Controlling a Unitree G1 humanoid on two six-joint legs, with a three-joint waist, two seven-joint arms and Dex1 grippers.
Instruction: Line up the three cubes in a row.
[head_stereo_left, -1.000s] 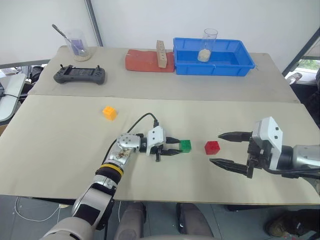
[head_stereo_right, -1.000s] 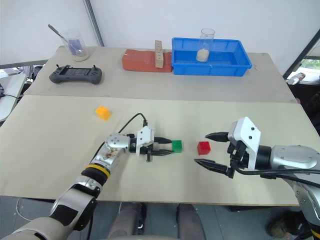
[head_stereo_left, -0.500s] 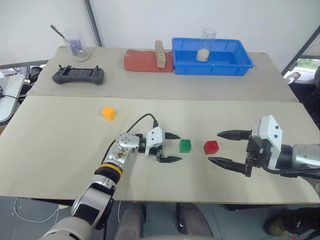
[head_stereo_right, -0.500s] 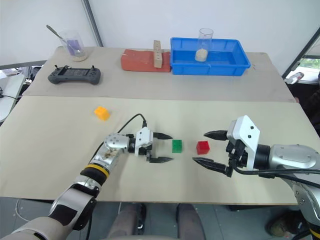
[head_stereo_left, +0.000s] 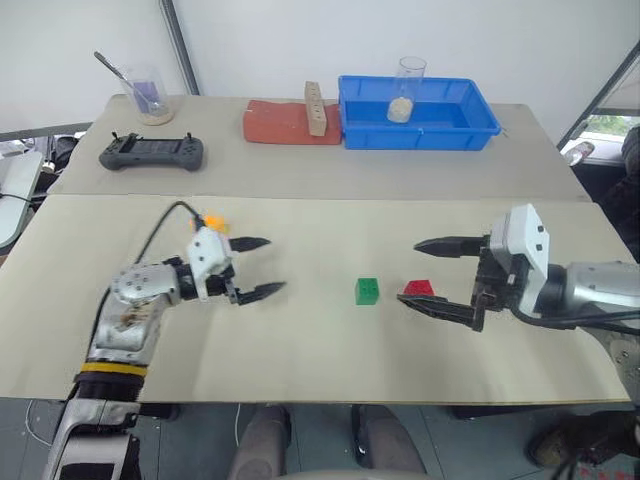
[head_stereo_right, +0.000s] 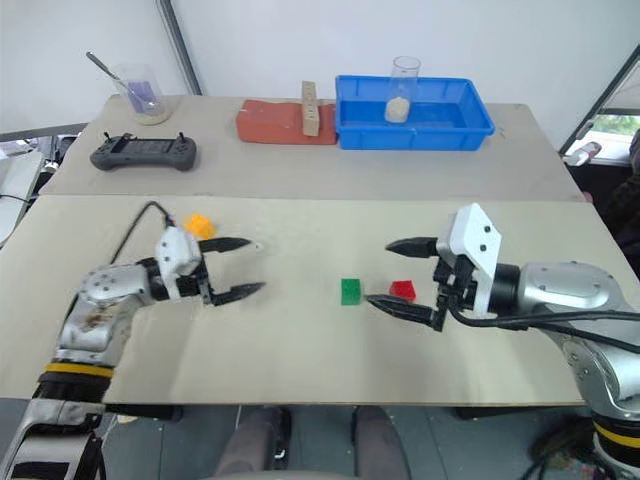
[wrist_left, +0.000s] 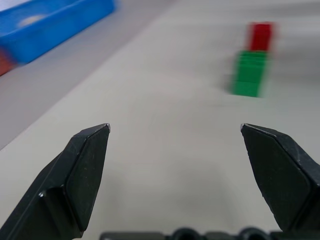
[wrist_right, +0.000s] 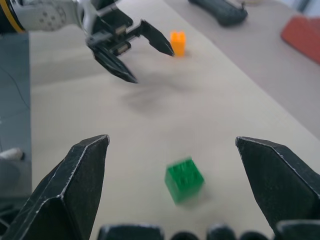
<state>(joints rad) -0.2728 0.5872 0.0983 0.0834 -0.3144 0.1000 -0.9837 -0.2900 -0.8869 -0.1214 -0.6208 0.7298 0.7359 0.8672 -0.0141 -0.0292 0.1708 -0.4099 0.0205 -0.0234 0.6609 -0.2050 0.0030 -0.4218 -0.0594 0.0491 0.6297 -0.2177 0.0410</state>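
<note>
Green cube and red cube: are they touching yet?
Apart. In the left eye view a strip of bare table shows between the green cube and the red cube.

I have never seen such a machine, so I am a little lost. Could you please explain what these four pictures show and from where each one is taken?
This is a humanoid robot with two arms. Two pictures come from cameras in its head, looking down at a table. The other two come from cameras on its wrists, looking along the black fingers. The left gripper and the right gripper are both open and hold nothing. On the table lie three small toy cubes: the orange-yellow cube beside the left gripper, and the green cube and the red cube near the right gripper.
</note>
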